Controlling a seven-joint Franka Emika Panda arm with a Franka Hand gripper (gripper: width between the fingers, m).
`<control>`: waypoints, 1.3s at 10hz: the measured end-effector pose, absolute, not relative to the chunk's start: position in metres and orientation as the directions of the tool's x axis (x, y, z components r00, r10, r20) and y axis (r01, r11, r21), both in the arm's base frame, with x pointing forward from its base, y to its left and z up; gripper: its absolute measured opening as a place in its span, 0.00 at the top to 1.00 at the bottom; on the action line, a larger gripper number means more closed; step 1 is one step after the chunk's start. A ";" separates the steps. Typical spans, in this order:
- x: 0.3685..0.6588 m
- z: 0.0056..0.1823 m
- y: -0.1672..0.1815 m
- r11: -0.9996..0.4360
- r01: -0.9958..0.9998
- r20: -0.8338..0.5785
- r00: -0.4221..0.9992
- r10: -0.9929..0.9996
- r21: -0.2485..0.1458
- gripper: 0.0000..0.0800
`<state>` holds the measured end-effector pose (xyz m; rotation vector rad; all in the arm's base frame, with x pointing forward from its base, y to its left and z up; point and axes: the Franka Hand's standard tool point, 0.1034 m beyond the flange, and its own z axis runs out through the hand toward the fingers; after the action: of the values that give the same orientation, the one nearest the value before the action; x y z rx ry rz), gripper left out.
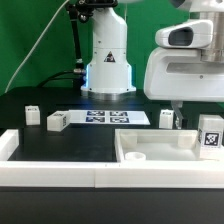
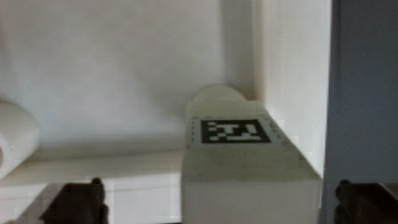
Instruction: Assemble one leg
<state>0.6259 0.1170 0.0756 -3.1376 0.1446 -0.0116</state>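
A leg (image 2: pixel 233 140), a stubby white post with a square tag on its side, stands in a corner of the white tray-shaped piece (image 2: pixel 125 60). My gripper (image 2: pixel 222 205) is open around it. Its dark fingertips (image 2: pixel 80 200) stand on either side, apart from the leg. In the exterior view this leg (image 1: pixel 211 133) stands at the tray's (image 1: pixel 160 150) right end, under my gripper (image 1: pixel 178 104). Three more legs lie on the black table: two at the exterior view's left (image 1: pixel 31 116) (image 1: pixel 56 121) and one behind the tray (image 1: pixel 167 119).
The marker board (image 1: pixel 110 117) lies flat before the robot's base (image 1: pixel 108 70). A low white wall (image 1: pixel 60 175) runs along the table's front edge. A rounded white boss (image 2: pixel 15 135) rises from the tray beside the leg.
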 end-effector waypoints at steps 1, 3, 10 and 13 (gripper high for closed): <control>0.626 0.076 0.117 -0.996 -0.092 0.007 0.996 -0.092 -0.001 0.22; 0.626 0.076 0.117 -0.992 -0.127 0.007 0.992 -0.127 -0.002 0.64; 0.624 0.074 0.117 -0.830 -0.557 -0.012 0.830 -0.557 -0.028 0.64; 0.625 0.073 0.119 -0.599 -0.800 -0.022 0.600 -0.800 -0.042 0.64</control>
<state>0.6252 0.1185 0.0732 -2.7676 1.3841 0.0013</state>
